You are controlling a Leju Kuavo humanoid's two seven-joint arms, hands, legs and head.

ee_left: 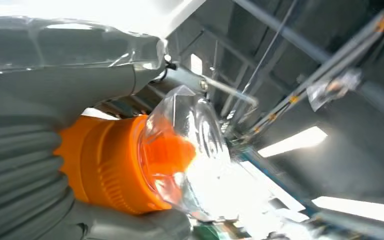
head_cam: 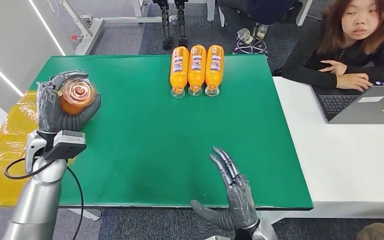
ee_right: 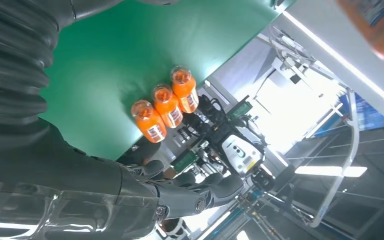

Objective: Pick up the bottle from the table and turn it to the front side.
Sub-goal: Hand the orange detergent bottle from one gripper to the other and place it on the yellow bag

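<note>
- The bottle (head_cam: 77, 95), filled with orange drink, sits in the left hand (head_cam: 62, 105) above the left part of the green bench (head_cam: 145, 145), lifted off its surface.
- Its clear round cap faces up toward the head camera, so its long axis runs roughly along that line of sight; the label cannot be seen from here.
- In the left wrist view the bottle (ee_left: 130, 165) shows orange ribbed plastic and a clear end, with the hand's grey fingers (ee_left: 25, 165) wrapped around it.
- The right hand (head_cam: 232, 192) hovers over the near edge of the bench, fingers spread and straight, thumb out to the side, holding nothing.
- Three more orange bottles (head_cam: 196, 69) lie side by side at the far edge of the bench, touching one another, long axes pointing away from the robot, labels up.
- They lie well apart from both hands.
- A white table (head_cam: 350, 160) adjoins the bench on the right, carrying a laptop (head_cam: 365, 103).
- A person (head_cam: 350, 40) sits behind it, a hand near the keyboard.
- Yellow sheeting (head_cam: 5, 150) lies left of the bench.
</note>
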